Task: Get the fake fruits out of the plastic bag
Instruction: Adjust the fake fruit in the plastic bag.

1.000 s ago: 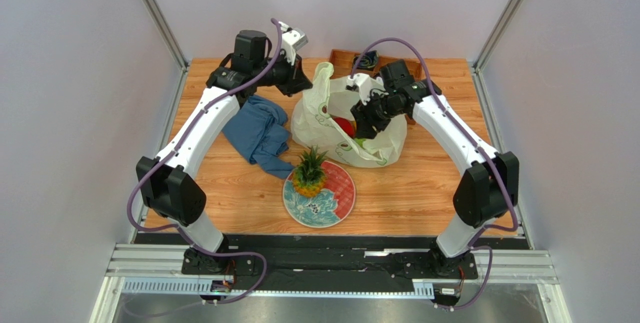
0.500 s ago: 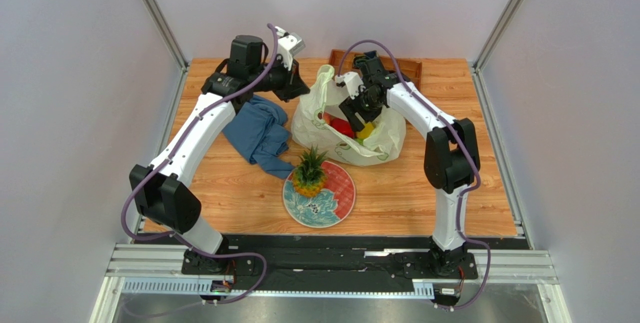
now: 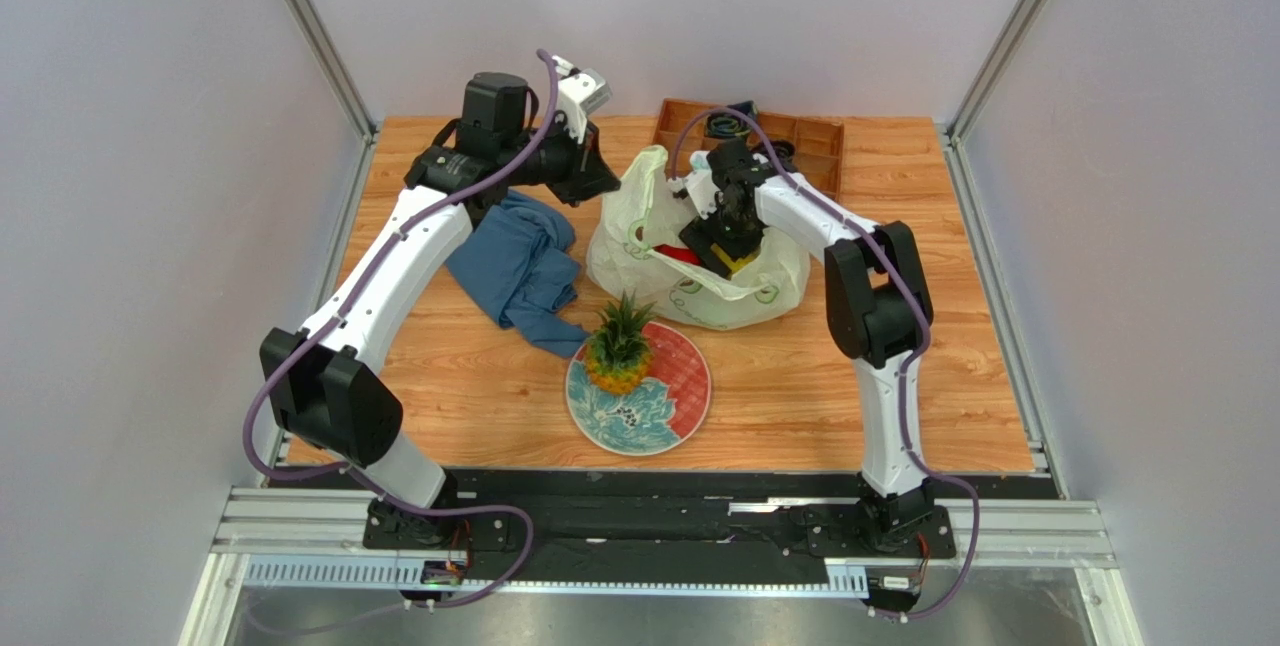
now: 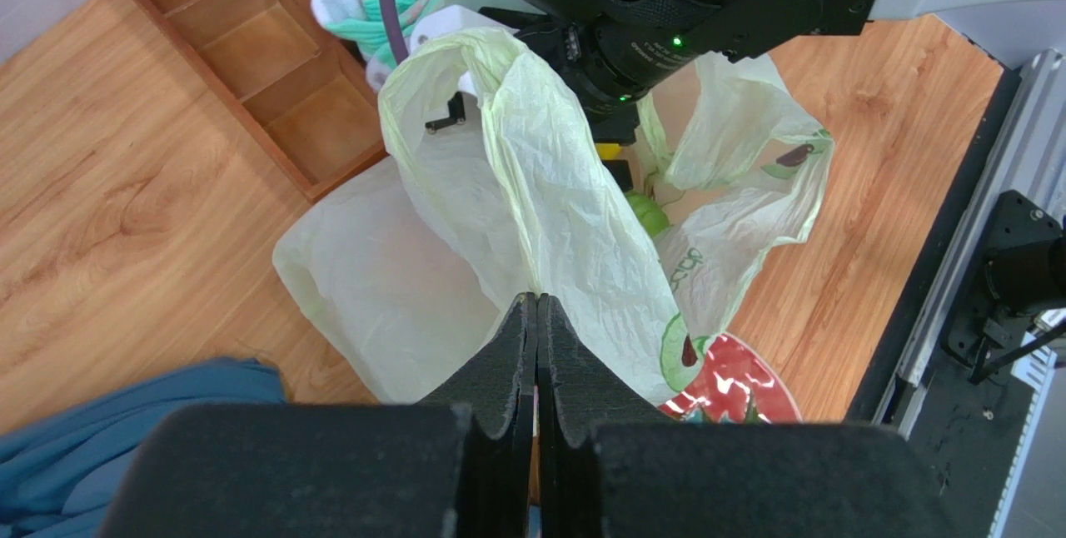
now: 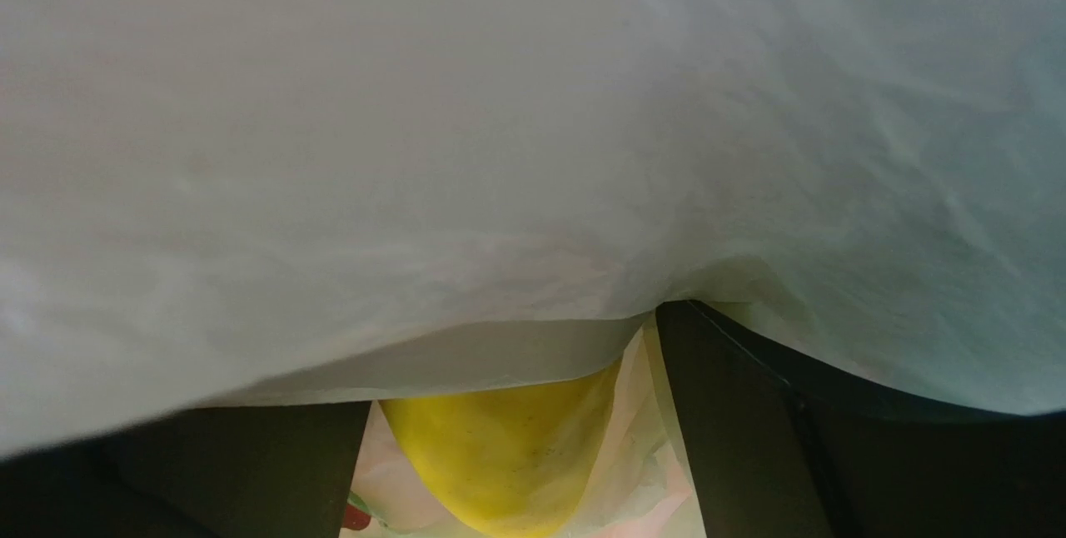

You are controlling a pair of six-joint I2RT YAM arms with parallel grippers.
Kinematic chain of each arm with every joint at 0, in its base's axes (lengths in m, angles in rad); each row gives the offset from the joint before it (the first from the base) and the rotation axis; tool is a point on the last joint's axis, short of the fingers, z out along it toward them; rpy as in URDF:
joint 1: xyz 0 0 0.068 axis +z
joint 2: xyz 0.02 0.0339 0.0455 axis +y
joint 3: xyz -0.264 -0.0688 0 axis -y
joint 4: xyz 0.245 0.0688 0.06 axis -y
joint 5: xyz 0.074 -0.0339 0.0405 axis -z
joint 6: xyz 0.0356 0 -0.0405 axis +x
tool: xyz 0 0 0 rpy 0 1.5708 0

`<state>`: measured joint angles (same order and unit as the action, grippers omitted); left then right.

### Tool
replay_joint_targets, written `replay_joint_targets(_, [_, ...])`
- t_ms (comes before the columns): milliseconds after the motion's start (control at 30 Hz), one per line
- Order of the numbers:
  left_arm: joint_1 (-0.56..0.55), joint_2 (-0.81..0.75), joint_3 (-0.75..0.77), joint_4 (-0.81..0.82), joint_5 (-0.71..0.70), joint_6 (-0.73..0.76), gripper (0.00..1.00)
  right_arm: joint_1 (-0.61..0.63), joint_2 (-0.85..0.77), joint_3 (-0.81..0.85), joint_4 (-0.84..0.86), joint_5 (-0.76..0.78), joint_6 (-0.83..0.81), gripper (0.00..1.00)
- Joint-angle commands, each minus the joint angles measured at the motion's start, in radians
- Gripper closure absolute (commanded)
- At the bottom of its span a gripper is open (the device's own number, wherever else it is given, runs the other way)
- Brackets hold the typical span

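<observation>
The fake fruits (image 3: 679,250) mostly lie inside the plastic bag (image 3: 706,294) at the back of the tabletop (image 3: 902,361) — only the pineapple (image 3: 618,349) stands on the plate (image 3: 672,391) in front. The left claw (image 4: 538,310) stays clamped on the bag's raised handle, holding the mouth up. The right claw (image 5: 513,488) has swung down into that mouth and spread wide, empty, astride the yellow mango (image 5: 501,457) — a second pick looks ready to begin.
</observation>
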<state>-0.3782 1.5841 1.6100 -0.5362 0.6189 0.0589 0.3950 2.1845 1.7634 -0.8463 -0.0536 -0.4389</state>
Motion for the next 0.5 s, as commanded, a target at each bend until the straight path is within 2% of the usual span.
replay_joint_targets(0, [-0.004,-0.001,0.002,0.03,0.007,-0.004,1.0,-0.004,-0.092,-0.038,0.049,0.029,-0.032,0.21])
replay_joint_targets(33, [-0.004,-0.001,0.002,0.031,0.008,-0.002,1.0,-0.002,-0.098,-0.041,0.03,0.021,-0.037,0.27])
replay_joint_targets(67, [-0.004,0.005,0.004,0.036,0.01,-0.005,1.0,-0.001,-0.095,-0.027,0.001,0.011,-0.04,0.38])
replay_joint_targets(167, [-0.004,0.01,0.01,0.041,0.013,-0.014,1.0,-0.002,-0.147,-0.03,-0.066,-0.009,-0.044,0.49])
replay_joint_targets(367, [-0.004,0.02,0.031,0.058,0.021,-0.024,1.0,-0.004,-0.388,-0.097,-0.102,-0.178,-0.122,0.5])
replay_joint_targets(467, [-0.004,0.031,0.04,0.067,0.024,-0.031,1.0,-0.008,-0.445,-0.136,-0.137,-0.25,-0.158,0.48])
